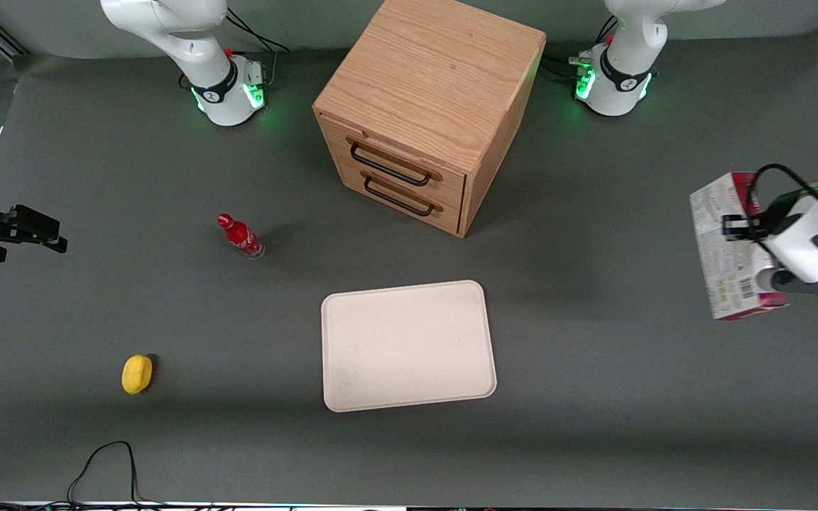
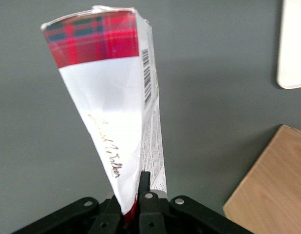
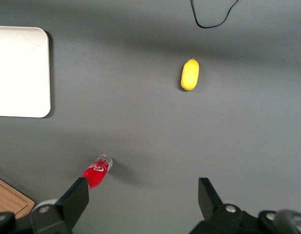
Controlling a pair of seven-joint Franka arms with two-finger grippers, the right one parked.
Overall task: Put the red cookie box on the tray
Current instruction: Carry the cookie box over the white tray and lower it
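The red cookie box [image 1: 728, 248] is held up above the table at the working arm's end, its grey barcode side toward the front camera. My gripper [image 1: 771, 245] is shut on it. In the left wrist view the box [image 2: 109, 97] stretches away from the black fingers [image 2: 144, 187], showing a white face with gold script and a red tartan end. The cream tray [image 1: 407, 345] lies flat and bare near the table's middle, nearer the front camera than the cabinet, and a good way from the box. One corner of the tray [image 2: 292, 48] shows in the wrist view.
A wooden two-drawer cabinet [image 1: 427, 113] stands farther back than the tray. A small red bottle [image 1: 241, 237] stands toward the parked arm's end. A yellow lemon-like object [image 1: 136, 373] lies nearer the front camera. A black cable [image 1: 107, 461] loops at the front edge.
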